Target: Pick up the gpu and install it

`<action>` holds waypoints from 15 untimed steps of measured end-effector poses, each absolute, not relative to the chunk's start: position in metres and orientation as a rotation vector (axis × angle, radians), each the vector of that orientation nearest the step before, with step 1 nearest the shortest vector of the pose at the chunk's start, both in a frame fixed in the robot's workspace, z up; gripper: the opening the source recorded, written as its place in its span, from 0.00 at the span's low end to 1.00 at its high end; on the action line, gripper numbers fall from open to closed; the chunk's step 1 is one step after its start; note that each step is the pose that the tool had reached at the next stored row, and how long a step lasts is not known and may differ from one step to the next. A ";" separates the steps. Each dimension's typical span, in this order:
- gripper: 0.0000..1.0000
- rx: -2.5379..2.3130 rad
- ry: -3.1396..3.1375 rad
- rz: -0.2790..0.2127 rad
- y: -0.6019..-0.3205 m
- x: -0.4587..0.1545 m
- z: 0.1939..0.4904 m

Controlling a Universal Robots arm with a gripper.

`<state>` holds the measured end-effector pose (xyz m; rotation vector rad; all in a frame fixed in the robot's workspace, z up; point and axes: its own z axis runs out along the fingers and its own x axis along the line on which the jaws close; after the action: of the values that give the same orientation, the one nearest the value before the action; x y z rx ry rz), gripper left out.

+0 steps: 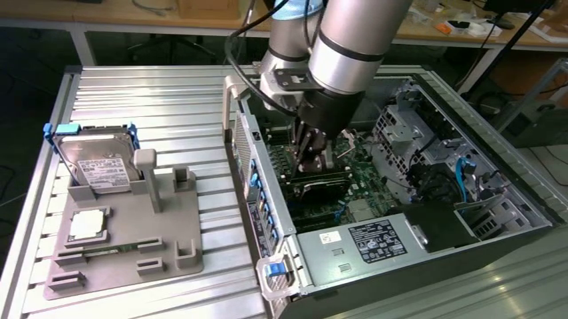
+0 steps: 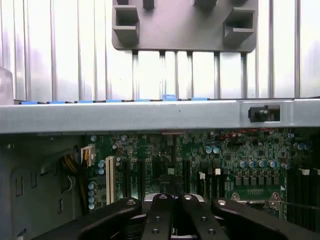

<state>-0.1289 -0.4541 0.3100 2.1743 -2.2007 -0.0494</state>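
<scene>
The arm [image 1: 342,46] reaches down into the open computer case [image 1: 497,226], which lies on its side on the ribbed metal table [image 1: 133,100]. The gripper [image 1: 312,154] is low inside the case, just above the green motherboard [image 1: 350,176], near the middle of the board. Its fingers [image 1: 306,143] are together, the black pads pointing straight down.

In the wrist view the gripper [image 2: 172,200] shows its two fingers pressed close, with the linkage arms spread to either side. A pale metal edge shows behind the fingertips; it may be the gpu's [image 1: 320,178] bracket, but the view is too tight to be sure. In the exterior view a dark flat card lies directly under the fingertips, across the motherboard, and this looks like the gpu, down among the slots. Whether the fingers clamp it or merely rest above it cannot be told.

Beyond the case wall [image 2: 150,115], the wrist view shows the table's ribs and the edge of the grey fixture [image 2: 185,25].

On the exterior view's left, that fixture [image 1: 124,232] rests on the table, well apart from the case. A hard drive [image 1: 98,163] with a white label stands tilted in its rear slot, framed by blue clips. A square silver chip [image 1: 89,224] lies flat in a pocket nearer the front, and a slim green stick [image 1: 111,249] lies just beside it. The power supply [image 1: 364,242] fills the case's near corner.
</scene>
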 end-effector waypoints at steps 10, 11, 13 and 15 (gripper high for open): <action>0.11 2.171 -2.197 -0.057 -0.454 -0.146 0.313; 0.11 2.171 -2.197 -0.057 -0.454 -0.148 0.313; 0.11 2.170 -2.197 -0.058 -0.454 -0.151 0.314; 0.11 2.170 -2.196 -0.059 -0.453 -0.153 0.314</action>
<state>-0.1528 -0.4531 0.3139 2.1698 -2.1960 -0.0590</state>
